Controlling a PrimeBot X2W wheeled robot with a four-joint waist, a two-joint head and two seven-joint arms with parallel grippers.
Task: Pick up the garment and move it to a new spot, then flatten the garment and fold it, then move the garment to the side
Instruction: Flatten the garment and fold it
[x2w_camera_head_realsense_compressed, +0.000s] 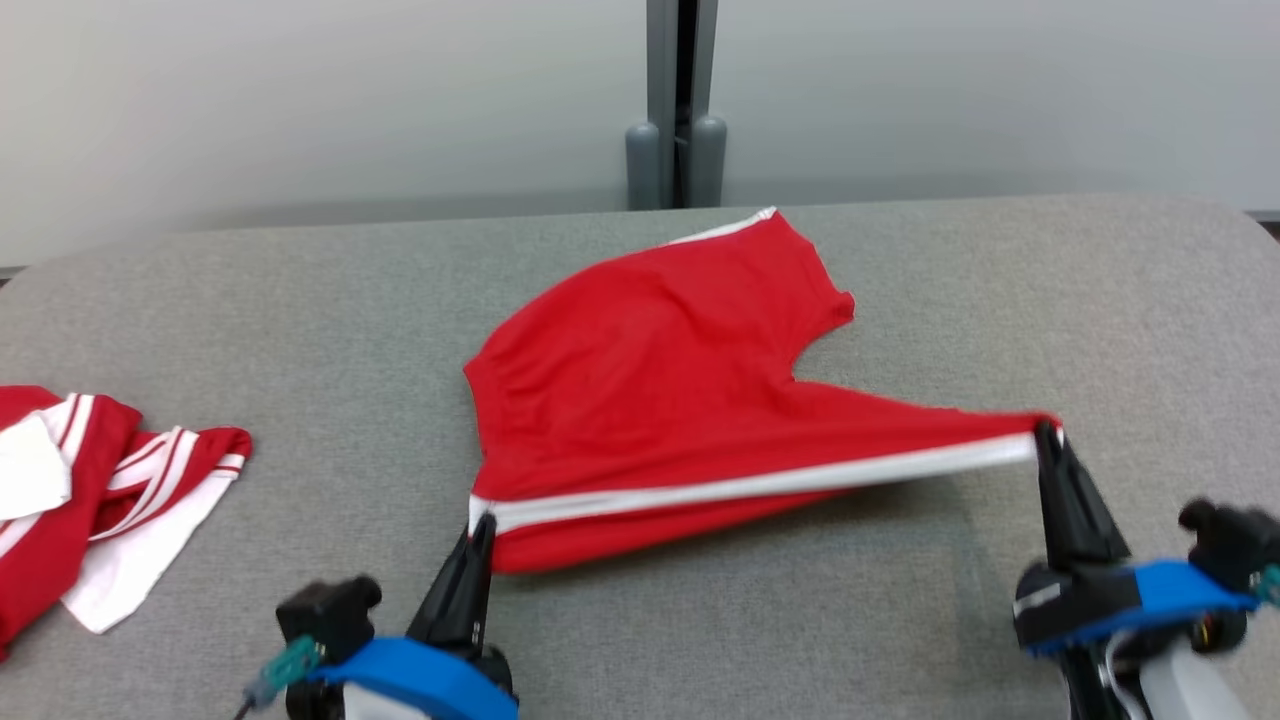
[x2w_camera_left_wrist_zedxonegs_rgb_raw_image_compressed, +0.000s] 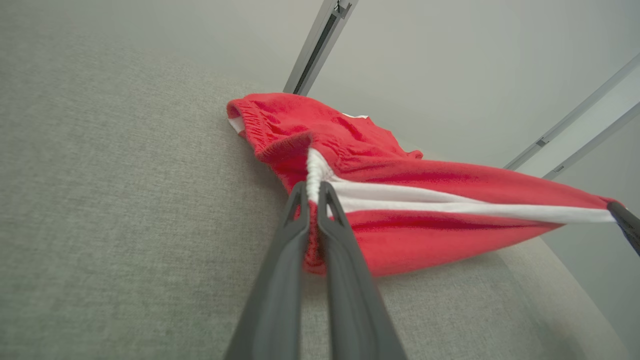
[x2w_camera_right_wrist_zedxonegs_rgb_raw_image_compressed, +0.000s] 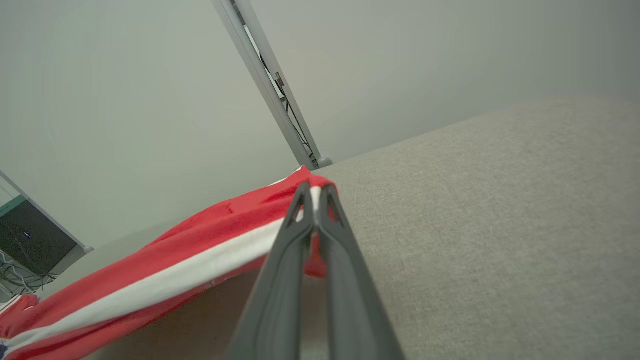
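Head view takes in a crumpled red-and-white cloth (x2w_camera_head_realsense_compressed: 100, 490) at the far left of the grey worktop (x2w_camera_head_realsense_compressed: 900, 620), cut off by the frame edge and well apart from the red garment (x2w_camera_head_realsense_compressed: 650, 380). The garment spreads over the middle of the worktop, its near, white-striped edge stretched taut between the two arms. The left end effector (x2w_camera_head_realsense_compressed: 482, 528) reaches up from the lower left, fingers pinched closed on the garment's near left corner. The left wrist view brings out the gathered waistband beside that corner and the white stripe bunched between the fingers, detail too small to read from the head. The right end effector (x2w_camera_head_realsense_compressed: 1046, 435) rises from the lower right, clamped closed on the stripe's other end; that corner hangs above the worktop with a shadow beneath. The right wrist view adds a dark box (x2w_camera_right_wrist_zedxonegs_rgb_raw_image_compressed: 30, 240) off to its left, too blurred to identify. Both wrists are cropped by the head view's bottom edge, and the right one is smeared.
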